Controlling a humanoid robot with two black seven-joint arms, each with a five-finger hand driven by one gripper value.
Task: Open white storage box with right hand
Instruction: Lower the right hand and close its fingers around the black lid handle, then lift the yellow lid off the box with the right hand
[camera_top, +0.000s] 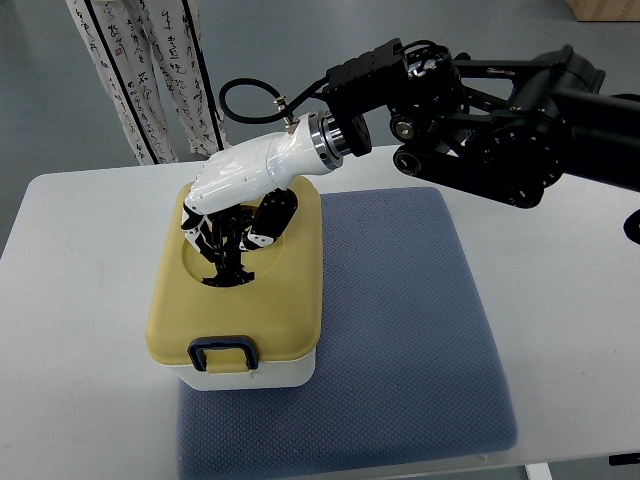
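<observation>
The right hand (235, 195) is white with black finger segments. It sits over the far half of the box (240, 300), palm down, wrist raised toward 2 o'clock. The fingers (268, 222) curl downward into an oval recess (232, 262) in the lid (285, 290); their tips lie inside the recess. Whether they clamp anything there cannot be told, as the hand hides the contact.

From the wrist a metal collar (328, 138) joins the black arm (500, 120), which enters from the right edge at 2 to 3 o'clock. A black cable (245, 100) loops above the wrist.

The box stands at 8 o'clock from picture centre. The lid is tan and seated flat on the white base (250, 378). A black latch (222, 355) sits on the near edge at 6 o'clock of the lid.

The box rests on the left part of a blue-grey mat (420, 330), overhanging its left edge. The mat lies on a white table (70, 340) with rounded corners. The floor (40, 90) beyond is grey.

At 11 o'clock, beyond the table, a patterned white cloth hangs down.

Count: one hand, one arm, one box, one mat, one table.
</observation>
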